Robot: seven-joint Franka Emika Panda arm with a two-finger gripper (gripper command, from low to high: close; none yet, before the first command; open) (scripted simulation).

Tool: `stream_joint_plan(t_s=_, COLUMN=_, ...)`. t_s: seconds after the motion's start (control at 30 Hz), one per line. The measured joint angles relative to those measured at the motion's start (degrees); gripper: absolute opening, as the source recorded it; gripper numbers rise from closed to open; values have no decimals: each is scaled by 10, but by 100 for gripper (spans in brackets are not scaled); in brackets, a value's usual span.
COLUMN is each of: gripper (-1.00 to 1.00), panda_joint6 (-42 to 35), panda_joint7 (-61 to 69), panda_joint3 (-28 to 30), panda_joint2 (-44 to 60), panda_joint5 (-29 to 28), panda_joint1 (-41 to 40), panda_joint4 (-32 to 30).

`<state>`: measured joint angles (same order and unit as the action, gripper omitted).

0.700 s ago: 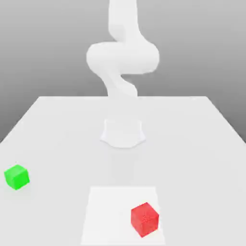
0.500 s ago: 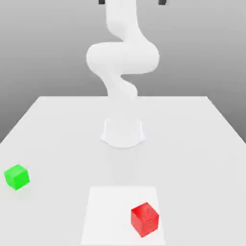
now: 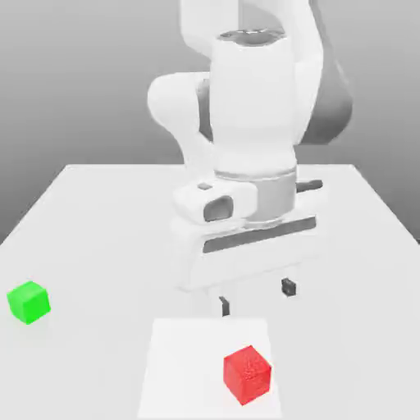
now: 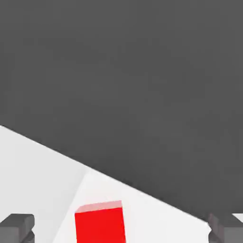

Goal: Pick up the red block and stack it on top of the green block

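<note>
- The red block [image 3: 247,375], a small bright red cube with faintly speckled faces, sits flat on the table, one corner turned toward the viewer.
- The green block [image 3: 29,302], a plain bright green cube, rests well apart, toward the exterior view's left.

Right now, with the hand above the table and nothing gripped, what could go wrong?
The open gripper sits behind the red block, not above it; a straight descent could miss or nudge it. The block lies turned, so the fingers may meet corners. The green block is far off: a long carry.
</note>
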<state>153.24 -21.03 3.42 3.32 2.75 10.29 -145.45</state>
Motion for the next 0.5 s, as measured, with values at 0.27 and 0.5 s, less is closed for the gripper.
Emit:
stream_joint_plan(t_s=0.27, gripper=-100, panda_joint6=114, panda_joint7=24, panda_joint3=-13, panda_joint2=159, panda_joint5=-3, panda_joint1=-8, panda_joint4=1)
stream_joint_plan(t_s=0.5, gripper=-100, panda_joint6=114, panda_joint7=23, panda_joint3=-14, panda_joint2=160, panda_joint5=-3, panda_joint1=-9, panda_joint4=1)
